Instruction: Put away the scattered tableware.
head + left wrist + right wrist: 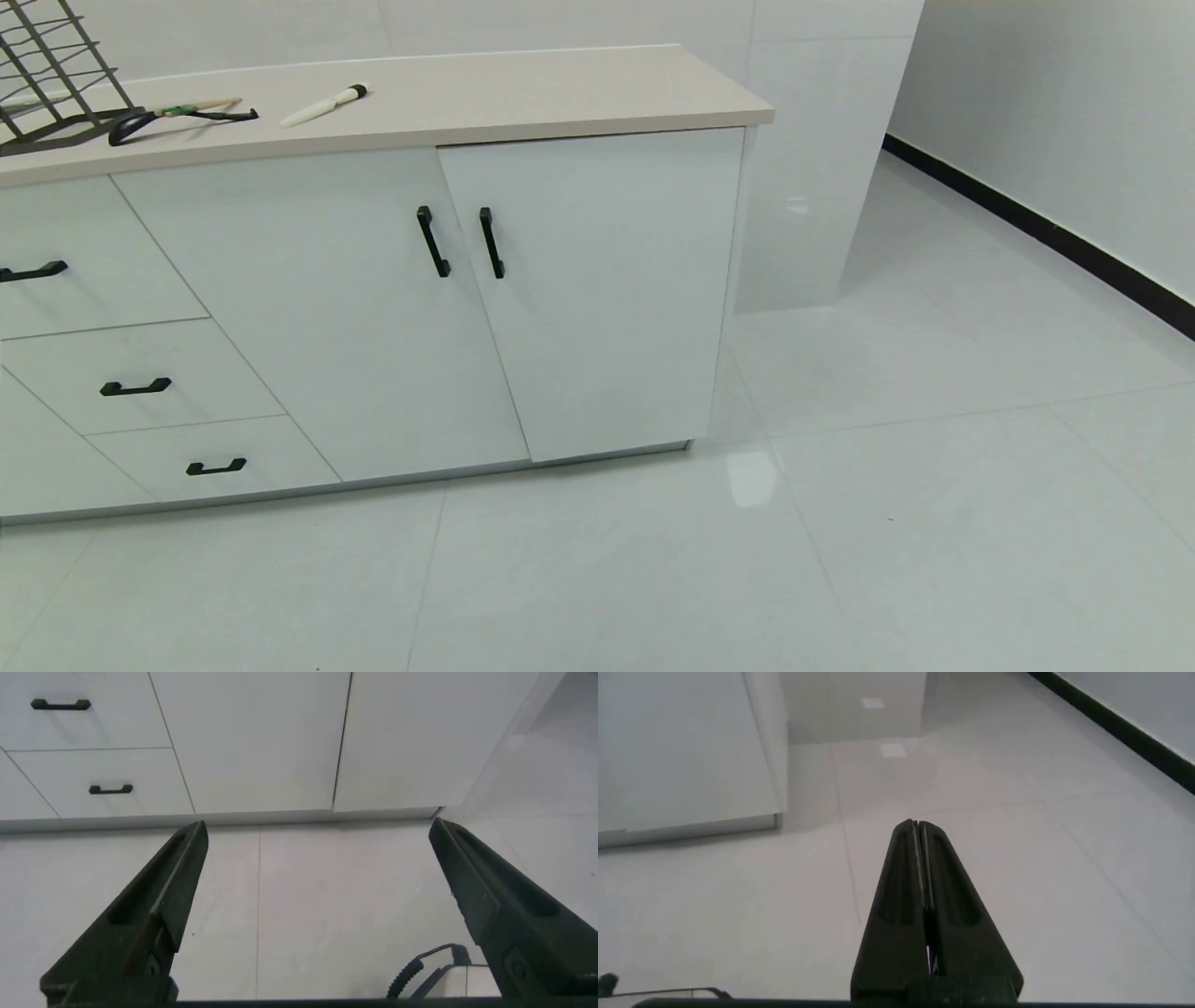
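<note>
Lying on the counter [560, 89] by a wire rack [56, 79]: white utensil [327, 105], wooden-handled utensil [210, 105]. L gripper [318, 829] fingers spread, empty; R gripper [918, 826] fingers pressed together.

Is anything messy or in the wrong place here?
Yes. Two things lie loose on the countertop beside the wire rack: a white utensil with a dark end, and a dark utensil with a pale handle, nearer the rack. Nothing looks spilled or broken, and the cabinet doors are shut.

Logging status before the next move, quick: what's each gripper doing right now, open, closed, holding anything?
Left gripper: open, holding nothing.
Right gripper: closed, holding nothing.
</note>
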You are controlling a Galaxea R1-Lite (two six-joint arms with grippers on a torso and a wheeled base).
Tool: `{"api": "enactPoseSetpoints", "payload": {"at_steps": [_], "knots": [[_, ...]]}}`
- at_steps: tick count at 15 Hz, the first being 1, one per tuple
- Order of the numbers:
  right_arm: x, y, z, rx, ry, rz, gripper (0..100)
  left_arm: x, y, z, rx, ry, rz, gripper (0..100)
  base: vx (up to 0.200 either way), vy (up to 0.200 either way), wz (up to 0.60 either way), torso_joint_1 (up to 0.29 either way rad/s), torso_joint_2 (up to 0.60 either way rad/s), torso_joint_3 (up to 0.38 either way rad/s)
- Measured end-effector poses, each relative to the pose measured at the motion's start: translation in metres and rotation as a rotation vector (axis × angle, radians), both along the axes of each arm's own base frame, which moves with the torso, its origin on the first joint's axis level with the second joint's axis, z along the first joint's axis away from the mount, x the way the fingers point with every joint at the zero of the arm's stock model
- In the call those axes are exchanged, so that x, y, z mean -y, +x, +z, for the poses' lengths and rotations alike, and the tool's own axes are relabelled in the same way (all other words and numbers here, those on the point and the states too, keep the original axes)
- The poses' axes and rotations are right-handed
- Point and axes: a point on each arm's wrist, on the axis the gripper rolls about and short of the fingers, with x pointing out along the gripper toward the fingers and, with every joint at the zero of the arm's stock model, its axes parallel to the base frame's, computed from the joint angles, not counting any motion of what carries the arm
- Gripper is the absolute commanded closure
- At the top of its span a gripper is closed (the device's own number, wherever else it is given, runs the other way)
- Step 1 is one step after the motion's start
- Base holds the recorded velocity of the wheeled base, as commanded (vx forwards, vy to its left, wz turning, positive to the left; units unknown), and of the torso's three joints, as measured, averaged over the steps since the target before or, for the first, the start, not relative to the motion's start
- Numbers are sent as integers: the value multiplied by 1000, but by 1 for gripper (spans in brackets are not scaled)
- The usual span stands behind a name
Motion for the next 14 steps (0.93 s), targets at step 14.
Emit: {"api": "enactPoseSetpoints", "payload": {"at_steps": [14], "knots": [[-3, -1, -6, -41, 79, 133, 100, 0, 0, 0, 0, 0, -1, 0, 86, 43, 0, 1, 1, 0]]}}
